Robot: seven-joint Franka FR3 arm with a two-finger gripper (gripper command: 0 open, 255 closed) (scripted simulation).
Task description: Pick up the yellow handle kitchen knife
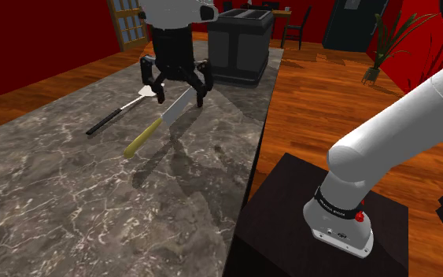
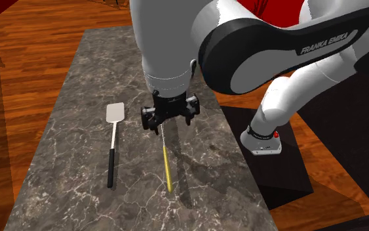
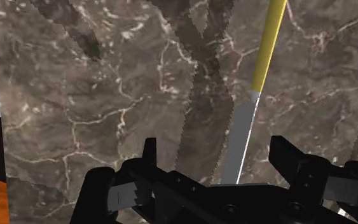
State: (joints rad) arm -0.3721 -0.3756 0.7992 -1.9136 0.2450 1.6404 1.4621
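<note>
The knife (image 1: 160, 124) stands on its edge on the dark marble counter (image 1: 54, 204), its yellow handle (image 1: 142, 142) pointing toward the stand's end and its grey blade (image 1: 178, 108) away. My black gripper (image 1: 179, 95) hangs open just above the blade, one finger on each side. In the wrist view the blade (image 3: 240, 149) runs up between the fingers (image 3: 149, 156), untouched and nearer one finger, and the yellow handle (image 3: 268, 48) stretches away ahead. In the second exterior view the gripper (image 2: 169, 122) hovers over the blade end of the knife (image 2: 166, 161).
A spatula (image 1: 111, 117) with a black handle and white head lies beside the knife, close to one finger; spatula (image 2: 113, 141). A dark cabinet (image 1: 239, 43) stands at the counter's far end. The counter edge (image 1: 247, 181) drops to wooden floor by the stand (image 1: 322, 228).
</note>
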